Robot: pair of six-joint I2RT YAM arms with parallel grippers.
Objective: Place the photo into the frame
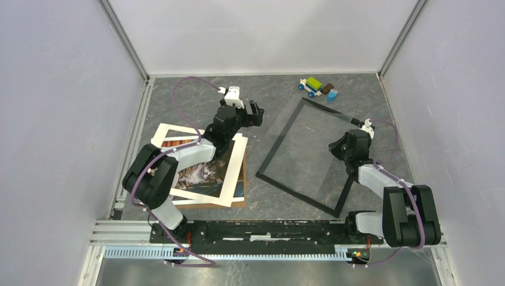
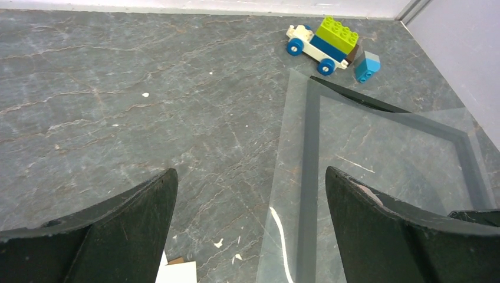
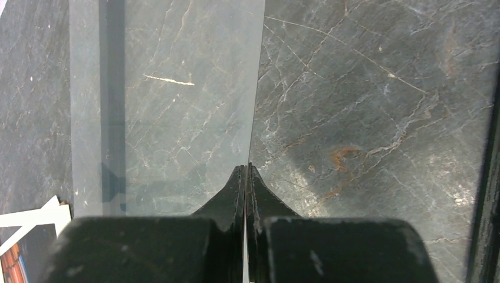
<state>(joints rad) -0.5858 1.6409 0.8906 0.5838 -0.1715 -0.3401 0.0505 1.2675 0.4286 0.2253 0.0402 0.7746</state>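
Note:
The photo (image 1: 202, 174), a tabby cat print with a wide white border, lies face up at the left on a brown backing board (image 1: 242, 189), partly under my left arm. Its corner shows in the right wrist view (image 3: 23, 239) and the left wrist view (image 2: 178, 273). The thin black frame (image 1: 280, 136) lies flat at centre right; its bar also shows in the left wrist view (image 2: 365, 101) and the right wrist view (image 3: 490, 177). My right gripper (image 1: 340, 148) (image 3: 246, 168) is shut on the edge of a clear pane (image 3: 177, 106) (image 2: 383, 153) held over the frame. My left gripper (image 1: 256, 113) (image 2: 250, 177) is open and empty above the table, left of the frame.
A toy car of bricks (image 1: 312, 86) (image 2: 321, 41) and a small blue brick (image 1: 332, 95) (image 2: 367, 66) sit at the back, near the frame's far corner. White walls enclose the grey stone-patterned table (image 1: 178, 101) on three sides.

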